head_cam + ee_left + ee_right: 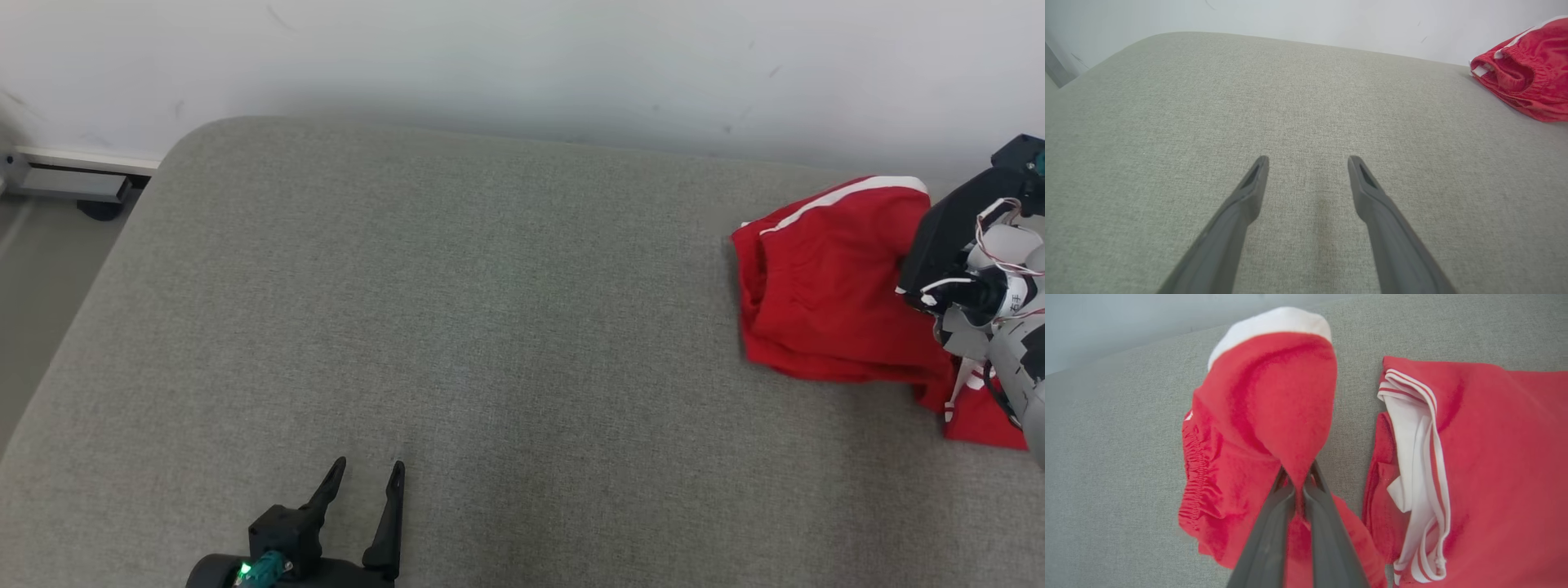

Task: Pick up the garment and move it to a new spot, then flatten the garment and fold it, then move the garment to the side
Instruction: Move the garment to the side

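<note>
Red shorts (824, 286) with a white side stripe and an elastic waistband lie bunched at the right end of the grey cushion (490, 327). In the right wrist view my right gripper (1298, 475) is shut on a raised fold of the shorts (1278, 412), which lifts into a peak above the fingers. The right wrist (951, 237) stands over the shorts' right edge and hides the fingers there. My left gripper (365, 474) rests open near the cushion's front left, far from the shorts (1527, 73), with nothing between its fingers (1253, 183).
A second red garment (1486, 457) with a white striped collar lies right beside the shorts; its corner (984, 416) pokes out under the right arm. A white wall (522, 57) runs behind the cushion. A metal rail (73, 180) and the floor are at far left.
</note>
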Motion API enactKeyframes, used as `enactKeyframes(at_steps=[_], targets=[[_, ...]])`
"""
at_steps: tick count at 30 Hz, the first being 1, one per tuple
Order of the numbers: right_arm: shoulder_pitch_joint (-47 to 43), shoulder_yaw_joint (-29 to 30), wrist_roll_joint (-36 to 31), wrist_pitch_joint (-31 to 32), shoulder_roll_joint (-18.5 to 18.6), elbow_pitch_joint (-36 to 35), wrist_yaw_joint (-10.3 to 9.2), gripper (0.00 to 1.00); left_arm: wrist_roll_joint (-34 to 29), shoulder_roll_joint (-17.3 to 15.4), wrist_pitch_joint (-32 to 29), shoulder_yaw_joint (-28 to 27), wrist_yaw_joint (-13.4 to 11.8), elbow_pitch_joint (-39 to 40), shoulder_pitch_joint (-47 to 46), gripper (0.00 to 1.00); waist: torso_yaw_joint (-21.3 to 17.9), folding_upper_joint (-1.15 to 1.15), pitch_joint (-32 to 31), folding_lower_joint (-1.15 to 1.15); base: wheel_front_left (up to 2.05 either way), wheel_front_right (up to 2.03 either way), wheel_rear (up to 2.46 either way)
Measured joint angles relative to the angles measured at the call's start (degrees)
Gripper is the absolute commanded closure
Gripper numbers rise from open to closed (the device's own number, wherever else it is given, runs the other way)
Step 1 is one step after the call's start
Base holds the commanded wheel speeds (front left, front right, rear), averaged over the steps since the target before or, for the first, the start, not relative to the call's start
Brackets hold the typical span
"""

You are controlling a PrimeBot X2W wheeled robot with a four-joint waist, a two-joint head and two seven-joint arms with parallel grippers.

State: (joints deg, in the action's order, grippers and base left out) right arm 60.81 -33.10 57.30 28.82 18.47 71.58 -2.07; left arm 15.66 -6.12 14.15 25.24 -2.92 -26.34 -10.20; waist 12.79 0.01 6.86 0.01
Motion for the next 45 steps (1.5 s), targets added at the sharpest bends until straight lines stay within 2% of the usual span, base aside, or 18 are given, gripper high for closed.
enactKeyframes(at_steps=[27,45], targets=[[6.7,-1.1,-2.0,0.4,3.8,1.0,1.08,1.00,-0.1,-0.7,0.0,0.2,0.6,0.2,-2.1,0.00,-5.4,0.00,3.0,0.00,0.00,0.00,0.00],[8.0,-2.4,-3.8,-0.1,5.8,1.9,1.64,1.00,-0.2,-0.8,0.0,0.9,0.9,-0.2,-2.2,0.00,-6.8,-0.01,3.1,-0.01,0.00,0.00,0.00]])
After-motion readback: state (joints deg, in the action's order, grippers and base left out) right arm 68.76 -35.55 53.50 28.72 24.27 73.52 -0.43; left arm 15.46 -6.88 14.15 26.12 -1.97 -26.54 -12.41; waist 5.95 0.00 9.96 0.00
